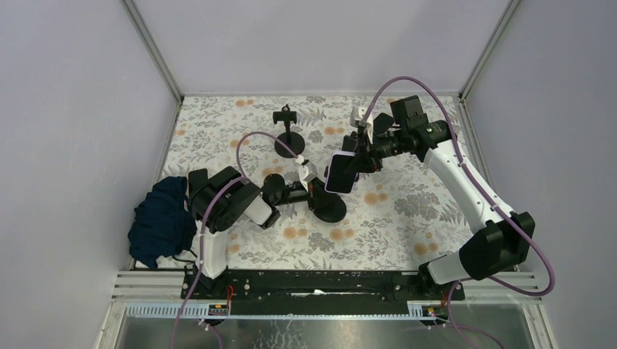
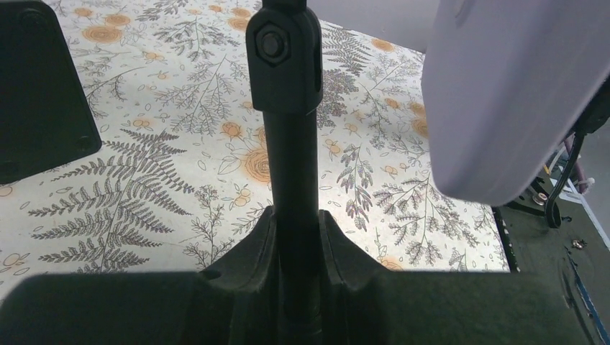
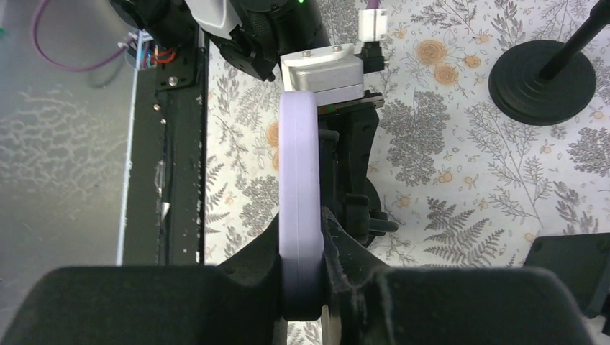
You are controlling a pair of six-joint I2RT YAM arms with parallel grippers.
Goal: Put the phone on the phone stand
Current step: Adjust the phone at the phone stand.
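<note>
Left gripper (image 2: 297,226) is clamped on the pole of the phone stand (image 2: 290,144). In the left wrist view both fingers (image 2: 252,251) sit against the pole's sides, low down and below the hex-bolted joint. The stand is upright, with its round black base on the floral surface (image 1: 407,211) near the middle. Right gripper (image 3: 302,226) is closed on the phone (image 3: 300,194), which has a lavender case. The right wrist view shows it edge-on, with the fingers pinching its two flat faces at one end. The phone is against the stand's cradle, still held. From the top camera it is just right of and above the stand's base, close to the left gripper. From the left wrist camera the right arm's white link sits to the right of the pole with a clear gap. The stand's cradle is mostly hidden, so can't tell exactly how the phone lines up with it. A second stand (image 1: 289,142), also black with a round base, is farther back on the surface and apart from both arms. A dark blue cloth (image 1: 158,218) is bunched at the left edge beside the left arm.
</note>
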